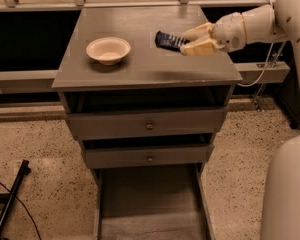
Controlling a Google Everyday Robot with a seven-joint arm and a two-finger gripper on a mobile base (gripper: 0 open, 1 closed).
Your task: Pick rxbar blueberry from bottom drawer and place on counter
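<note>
My gripper [186,40] reaches in from the right over the counter [140,64] and is shut on the rxbar blueberry [167,40], a small dark blue wrapper that sticks out to the left of my fingers [200,46]. The bar is held just above the counter's right half, to the right of the bowl. The bottom drawer [147,211] is pulled open below, with its bare grey floor showing.
A cream bowl [108,49] stands on the counter's left half. Two knobbed drawers [149,126] sit below the counter. A black pole [10,204] lies on the floor at the left. A pale robot body part [287,194] fills the lower right corner.
</note>
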